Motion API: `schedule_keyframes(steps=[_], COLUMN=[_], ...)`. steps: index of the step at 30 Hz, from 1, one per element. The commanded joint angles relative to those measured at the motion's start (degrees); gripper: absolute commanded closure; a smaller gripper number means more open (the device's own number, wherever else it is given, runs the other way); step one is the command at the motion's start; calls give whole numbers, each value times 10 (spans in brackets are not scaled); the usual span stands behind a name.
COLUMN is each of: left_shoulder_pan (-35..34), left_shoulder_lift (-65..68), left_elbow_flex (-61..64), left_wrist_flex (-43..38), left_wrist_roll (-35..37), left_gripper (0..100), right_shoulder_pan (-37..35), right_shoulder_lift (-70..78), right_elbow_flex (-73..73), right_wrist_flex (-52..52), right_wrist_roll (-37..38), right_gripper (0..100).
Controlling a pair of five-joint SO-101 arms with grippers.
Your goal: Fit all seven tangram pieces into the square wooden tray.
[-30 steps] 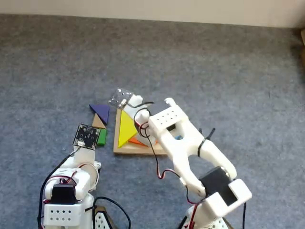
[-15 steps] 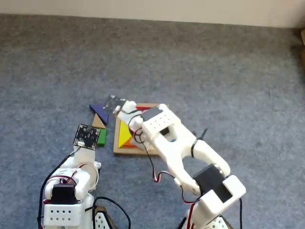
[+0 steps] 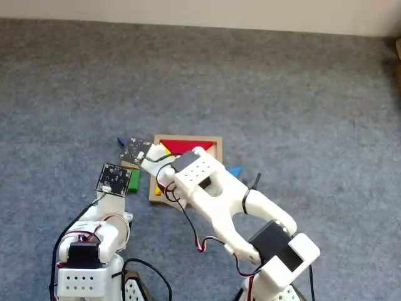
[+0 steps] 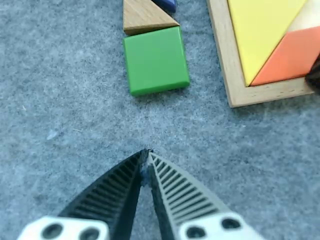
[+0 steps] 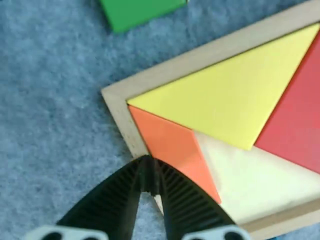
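Observation:
The square wooden tray (image 3: 218,150) lies mid-table. It holds a yellow triangle (image 5: 235,95), a red triangle (image 3: 182,147) and an orange piece (image 5: 175,145), with bare floor (image 5: 245,185) beside them. Outside its left edge lie a green square (image 4: 156,60), a wooden triangle (image 4: 145,16) and a purple piece (image 3: 121,140). A light blue piece (image 3: 235,170) sits just off the tray's right side. My right gripper (image 5: 149,175) is shut and empty, low over the tray's near-left corner by the orange piece. Shut and empty too, my left gripper (image 4: 146,160) hangs over carpet short of the green square.
Grey carpet (image 3: 301,94) covers the whole table, with open room behind and to the right of the tray. The right arm (image 3: 213,188) lies across the tray's front half in the high view and hides the pieces there.
The right arm has swung leftward across the tray, uncovering the red triangle and the light blue piece. The left arm has not moved.

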Motion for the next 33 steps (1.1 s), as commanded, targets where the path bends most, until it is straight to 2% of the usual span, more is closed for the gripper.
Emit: schedule_keyframes(steps=[1,4,13,23,27,30,33], left_shoulder_pan=[4,4,4,4,4,4,4], left_shoulder_lift=[-18,-18,-18,-18,-18,-18,-18], left_elbow_flex=[11,11,11,11,11,11,11], left_wrist_flex=[2,2,2,2,2,2,2], left_wrist_roll=[-5,-5,-5,-5,-5,-5,-5], left_gripper=[994,994,994,994,994,994,994], right_shoulder_pan=[-7,-1,80,221,240,240,241], right_shoulder_lift=[-28,-87,-222,-226,-225,-225,-225], right_elbow_flex=[3,15,65,22,9,9,9], right_wrist_flex=[-5,-1,-5,-5,-7,-8,-9], right_wrist_roll=[-15,-17,-19,-224,-300,-316,-301], right_gripper=[995,995,995,988,882,802,791])
